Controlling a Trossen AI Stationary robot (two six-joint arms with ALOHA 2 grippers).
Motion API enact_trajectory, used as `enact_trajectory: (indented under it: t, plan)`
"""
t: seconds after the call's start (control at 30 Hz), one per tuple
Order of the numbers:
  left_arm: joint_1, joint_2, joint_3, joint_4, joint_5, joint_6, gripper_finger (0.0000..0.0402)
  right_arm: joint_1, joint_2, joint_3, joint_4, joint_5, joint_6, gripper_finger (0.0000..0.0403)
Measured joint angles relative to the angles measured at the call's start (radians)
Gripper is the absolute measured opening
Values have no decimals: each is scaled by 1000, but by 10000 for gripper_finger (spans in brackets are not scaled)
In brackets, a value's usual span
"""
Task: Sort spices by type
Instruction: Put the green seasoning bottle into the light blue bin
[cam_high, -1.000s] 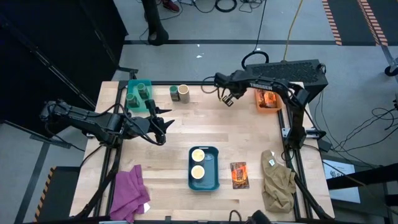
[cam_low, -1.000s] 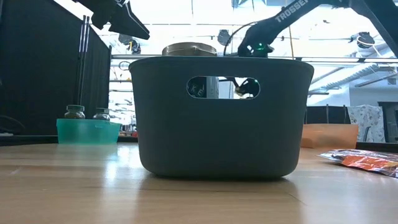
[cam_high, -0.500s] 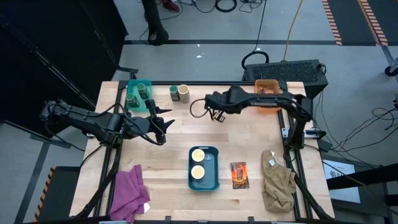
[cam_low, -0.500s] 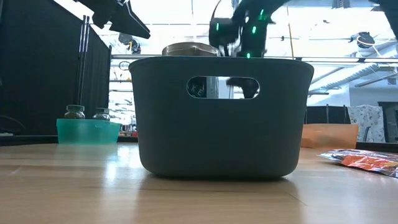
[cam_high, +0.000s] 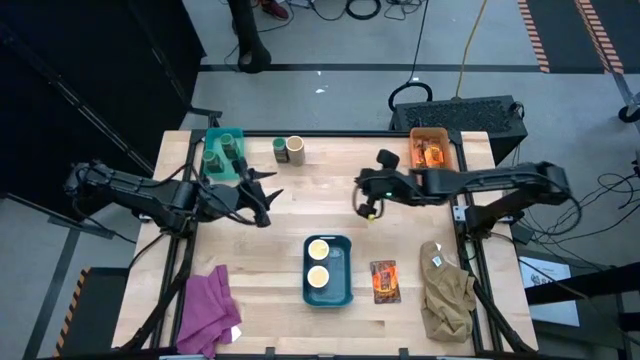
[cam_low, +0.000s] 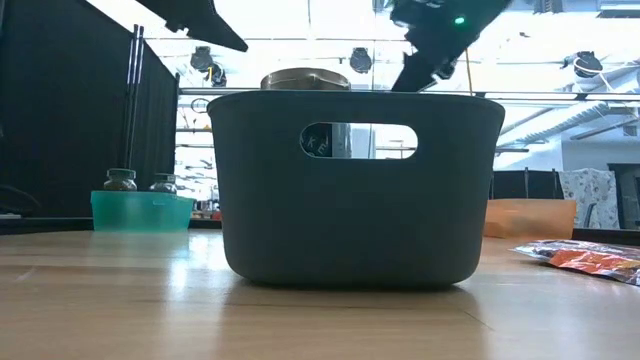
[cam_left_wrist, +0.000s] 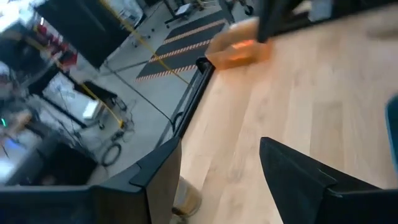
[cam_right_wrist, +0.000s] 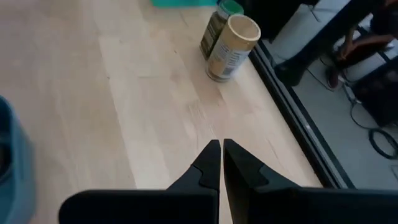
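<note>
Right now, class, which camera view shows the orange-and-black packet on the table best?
The high view: the orange-and-black packet lies flat, fully seen, right of the blue bin. The low view shows only its edge; neither wrist view shows it.

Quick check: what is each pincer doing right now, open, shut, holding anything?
Left pincer: open, empty, above the table near the teal bin.
Right pincer: shut, empty, above bare table.

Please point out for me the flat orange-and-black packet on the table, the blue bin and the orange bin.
Flat orange-and-black packet (cam_high: 384, 281), high view, middle of its face.
Blue plastic bin (cam_high: 341, 268), high view, bare floor near its right wall.
Orange plastic bin (cam_high: 447, 152), high view, its right rim.
</note>
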Motion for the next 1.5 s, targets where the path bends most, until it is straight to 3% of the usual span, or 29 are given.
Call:
enact_trajectory:
  t: [0.2,0.47,0.63,0.9,1.07,1.23,1.5]
  plan:
    - [71,1,56,4,16,-136,223,2,-137,-76,2,-2,34,0]
    - [255,93,195,-43,284,-132,223,2,-206,-78,3,2,15,0]
    - [363,220,399,-287,475,-79,223,2,-199,-78,1,2,14,0]
    - [547,415,680,-834,494,64,223,0,-188,-116,-10,2,-11,0]
    - [664,504,692,-868,515,168,223,-14,-187,-127,-5,2,-29,0]
    - [748,586,692,-870,655,329,223,-14,-188,-127,-5,1,-27,0]
    - [830,648,692,-822,666,475,223,-14,-188,-127,-5,0,-23,0]
